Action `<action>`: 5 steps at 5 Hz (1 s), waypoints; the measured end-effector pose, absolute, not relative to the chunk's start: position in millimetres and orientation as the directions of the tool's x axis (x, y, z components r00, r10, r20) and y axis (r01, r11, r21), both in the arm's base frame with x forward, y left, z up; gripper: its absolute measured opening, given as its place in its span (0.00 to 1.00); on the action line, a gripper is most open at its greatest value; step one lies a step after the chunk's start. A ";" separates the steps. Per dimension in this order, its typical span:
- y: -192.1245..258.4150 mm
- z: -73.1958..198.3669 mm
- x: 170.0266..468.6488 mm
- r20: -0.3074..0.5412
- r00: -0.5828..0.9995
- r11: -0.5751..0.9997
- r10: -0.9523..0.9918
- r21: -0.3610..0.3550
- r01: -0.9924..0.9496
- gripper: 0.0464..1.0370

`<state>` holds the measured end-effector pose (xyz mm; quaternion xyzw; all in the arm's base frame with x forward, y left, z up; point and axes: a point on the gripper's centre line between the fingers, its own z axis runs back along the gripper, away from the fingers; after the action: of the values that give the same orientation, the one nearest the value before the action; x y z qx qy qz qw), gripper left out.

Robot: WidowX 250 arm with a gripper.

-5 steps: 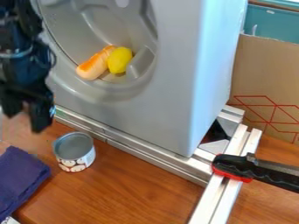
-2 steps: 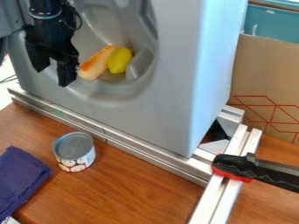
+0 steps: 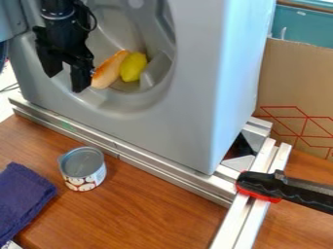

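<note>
Cloth point(image 3: 25, 197), dark blue and folded, lies at the lower left, cut off by the left edge, with a white scrap point(image 3: 9, 244) partly showing beneath it in the corner. Above, at upper left, a black gripper point(image 3: 65, 82) hangs down in front of a grey housing point(image 3: 185, 97), its arm cut off at the top. Its jaws are spread apart, with nothing between them. Lower down, a can point(image 3: 83, 168) with a patterned white label stands upright on the brown worktop point(image 3: 156, 209); whether its grey top is open or closed is hard to tell.

Just right of the gripper, inside the housing's round hollow, a long orange-and-tan piece point(image 3: 109, 70) leans at a slant. One jaw is close to its lower left end; whether they touch is unclear. Beside its right side sits a lemon point(image 3: 133, 67). The hollow's top is cut off.

Metal rails point(image 3: 162, 172) run along the housing's foot. At right, a black and red clamp point(image 3: 267, 185) lies across the rails, its end out of view. Behind stands cardboard point(image 3: 296, 82) with red lines, cut off at the right edge.
</note>
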<state>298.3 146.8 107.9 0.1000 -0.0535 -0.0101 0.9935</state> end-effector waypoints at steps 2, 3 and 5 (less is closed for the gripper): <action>146.2 101.5 313.7 0.092 0.994 0.986 -0.066 0.160 0.051 0.96; 148.8 95.7 317.2 0.071 0.996 0.983 -0.062 0.179 0.049 0.96; 138.9 92.5 331.4 0.066 0.995 0.983 -0.070 0.174 0.057 0.96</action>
<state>331.4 138.9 92.5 0.0865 -0.0362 -0.0320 0.9951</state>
